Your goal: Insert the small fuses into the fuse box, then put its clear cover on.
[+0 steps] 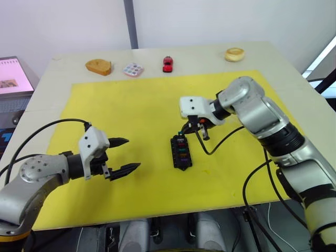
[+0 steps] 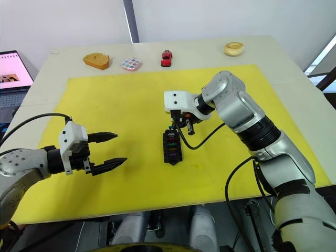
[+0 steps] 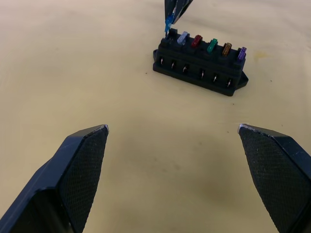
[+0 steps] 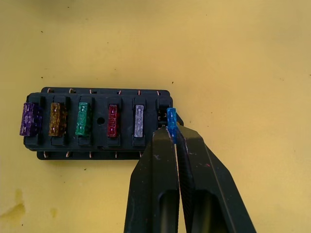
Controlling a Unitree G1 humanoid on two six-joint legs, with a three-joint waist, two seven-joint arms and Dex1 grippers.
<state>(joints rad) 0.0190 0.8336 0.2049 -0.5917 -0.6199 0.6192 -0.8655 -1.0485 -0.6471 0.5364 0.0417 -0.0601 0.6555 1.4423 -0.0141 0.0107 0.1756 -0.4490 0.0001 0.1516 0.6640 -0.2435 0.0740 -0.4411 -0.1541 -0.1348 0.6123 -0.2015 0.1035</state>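
The left gripper (image 1: 125,155) hovers with fingers apart over the mat's (image 1: 131,100) left part. Mid-mat, the box (image 4: 99,124) carries five fuses. The right gripper (image 4: 173,137) pinches a blue fuse (image 4: 171,119) at the last slot. It seems light, slippery and stiff; hold its top.

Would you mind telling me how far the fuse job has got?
Five fuses, purple, orange, green, red and grey, already sit in the fuse box. The right gripper is pinching the blue fuse at the last slot at the end of the box; it looks not fully seated. The left gripper hangs open and empty. The clear cover is not yet on.
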